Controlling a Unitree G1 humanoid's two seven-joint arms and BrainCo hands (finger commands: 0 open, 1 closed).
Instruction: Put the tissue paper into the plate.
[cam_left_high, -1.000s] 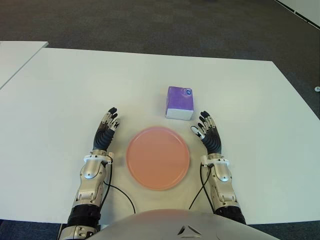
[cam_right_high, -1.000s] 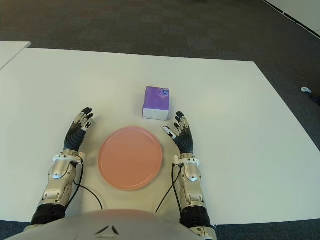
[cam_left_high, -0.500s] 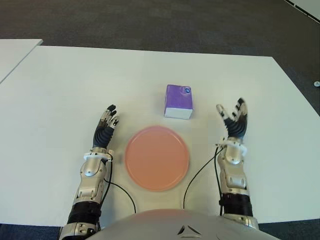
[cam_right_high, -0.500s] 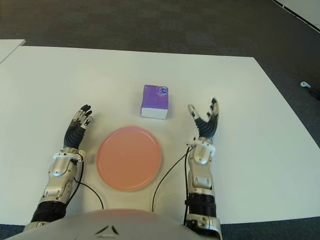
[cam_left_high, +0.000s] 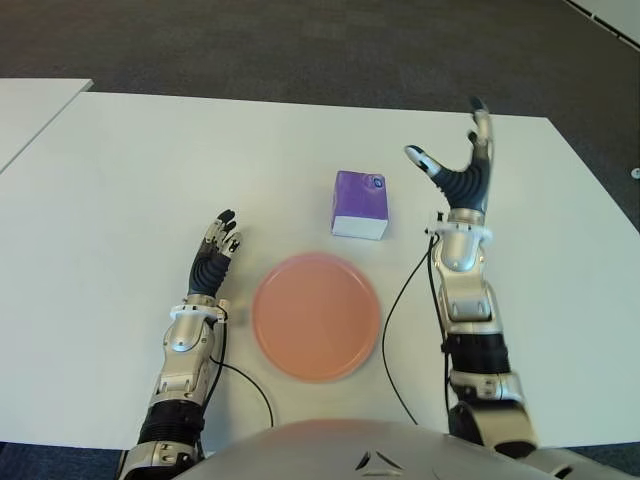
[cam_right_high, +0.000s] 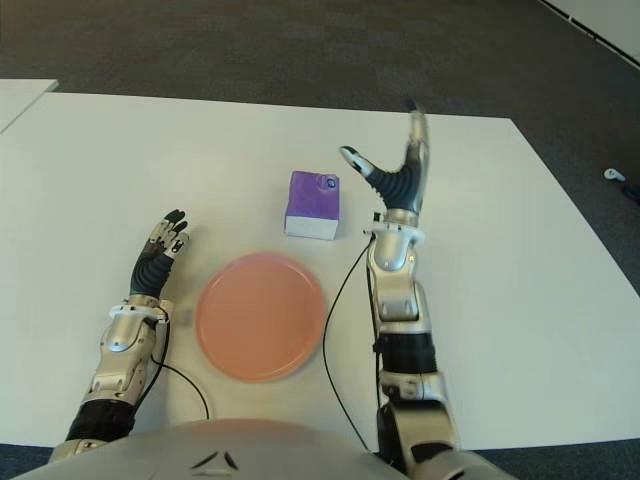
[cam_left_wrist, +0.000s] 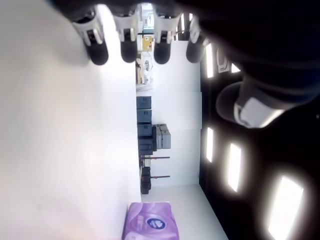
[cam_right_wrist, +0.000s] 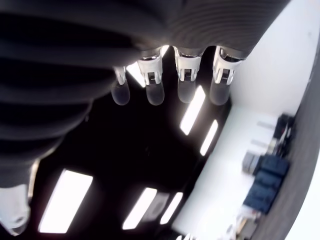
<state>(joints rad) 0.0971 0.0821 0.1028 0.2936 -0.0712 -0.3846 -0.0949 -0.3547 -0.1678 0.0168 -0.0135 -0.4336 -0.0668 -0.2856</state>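
One purple tissue paper pack (cam_left_high: 360, 203) stands on the white desk (cam_left_high: 120, 200), just beyond the far rim of the plate and slightly toward the robot's right of its centre. It touches neither the plate nor either hand. Its top face carries a small round blue mark near the far right corner, and its near side shows a white band along the bottom.

One round, salmon-pink plate (cam_left_high: 316, 316) lies flat on the desk between the two forearms, with nothing in it.

Two hands are in view. The right hand (cam_left_high: 462, 172) is raised above the desk to the right of the tissue paper pack, close beside it but apart, with its palm turned toward the pack. Its fingers (cam_right_wrist: 185, 75) are spread and extended, the thumb angled out toward the pack, and they hold nothing. A thin black cable (cam_left_high: 400, 310) runs from its wrist back toward the robot's body.

The left hand (cam_left_high: 213, 262) shows on the left side of the plate, near its rim and low over the desk; whether it touches the surface cannot be told. Its fingers (cam_left_wrist: 128, 45) are stretched out straight and hold nothing. A second black cable (cam_left_high: 240, 378) curves from its forearm toward the body.

A second white desk (cam_left_high: 30, 110) shows at the far left, and dark carpet (cam_left_high: 300, 50) lies beyond.
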